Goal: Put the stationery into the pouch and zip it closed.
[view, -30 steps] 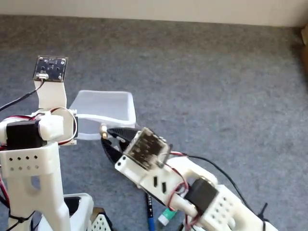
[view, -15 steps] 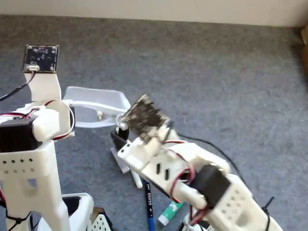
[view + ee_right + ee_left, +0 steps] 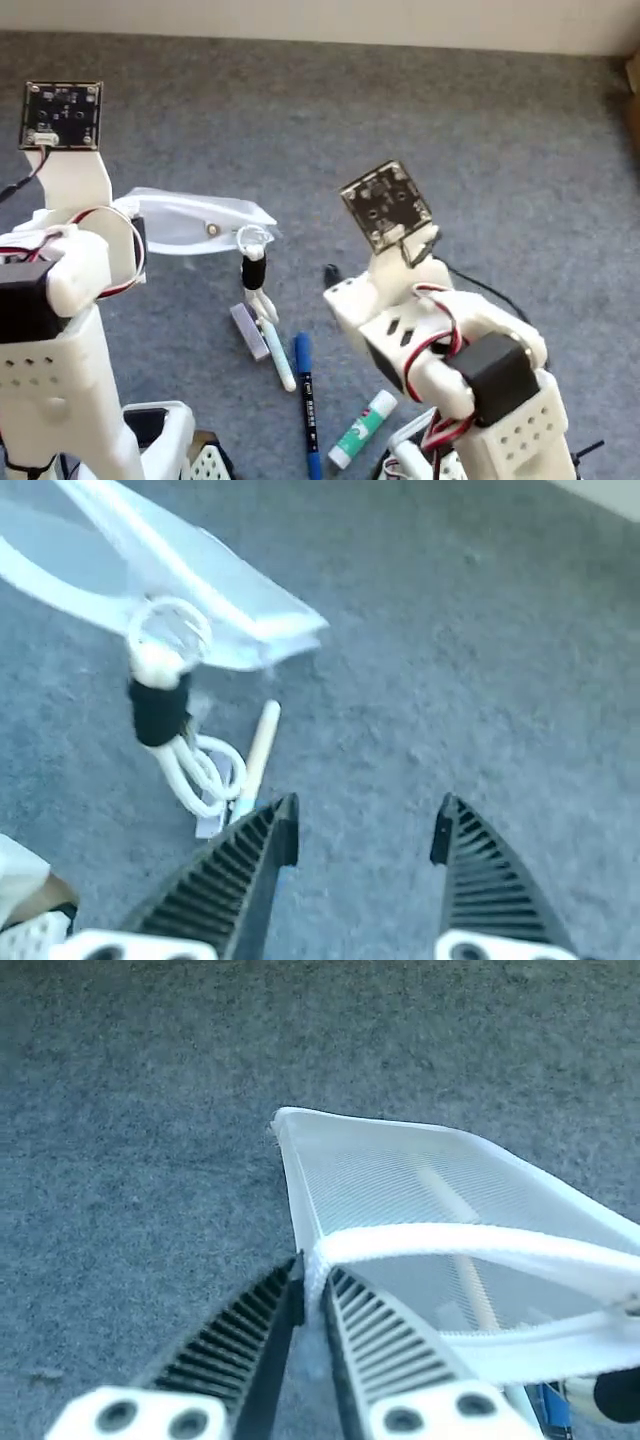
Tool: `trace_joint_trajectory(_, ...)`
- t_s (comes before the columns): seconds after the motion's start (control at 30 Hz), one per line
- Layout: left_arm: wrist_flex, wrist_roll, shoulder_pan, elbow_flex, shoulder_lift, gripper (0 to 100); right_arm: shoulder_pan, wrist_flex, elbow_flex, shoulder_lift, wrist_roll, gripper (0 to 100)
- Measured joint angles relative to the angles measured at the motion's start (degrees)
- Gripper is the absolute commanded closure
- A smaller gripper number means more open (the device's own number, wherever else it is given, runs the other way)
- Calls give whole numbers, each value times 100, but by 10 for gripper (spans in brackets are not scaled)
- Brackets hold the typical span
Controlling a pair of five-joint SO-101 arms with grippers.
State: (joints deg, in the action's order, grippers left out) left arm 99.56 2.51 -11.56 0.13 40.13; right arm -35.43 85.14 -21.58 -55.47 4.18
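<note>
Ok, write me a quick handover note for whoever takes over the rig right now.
Left gripper: shut on the pouch rim, holding it off the surface, mouth apparently open.
Right gripper: open, empty, above the grey surface near the zip pull.
On the surface by the pouch's zip end: blue pen, white pen, grey block, glue stick.
Done: pouch gripped and raised.
Left to do: load all four items, then zip closed.
</note>
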Motion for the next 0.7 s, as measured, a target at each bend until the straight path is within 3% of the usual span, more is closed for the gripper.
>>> trace_joint_trajectory(0.17,44,167,62,-88,0,989,527,202,-747,0,-105,789)
trace_joint_trajectory(0.37,44,193,53,-70,0,989,949,202,-1679,9,-1081,789)
trace_joint_trajectory(0.7,44,193,-229,237,-9,989,1037,-466,-3130,9,-1196,789)
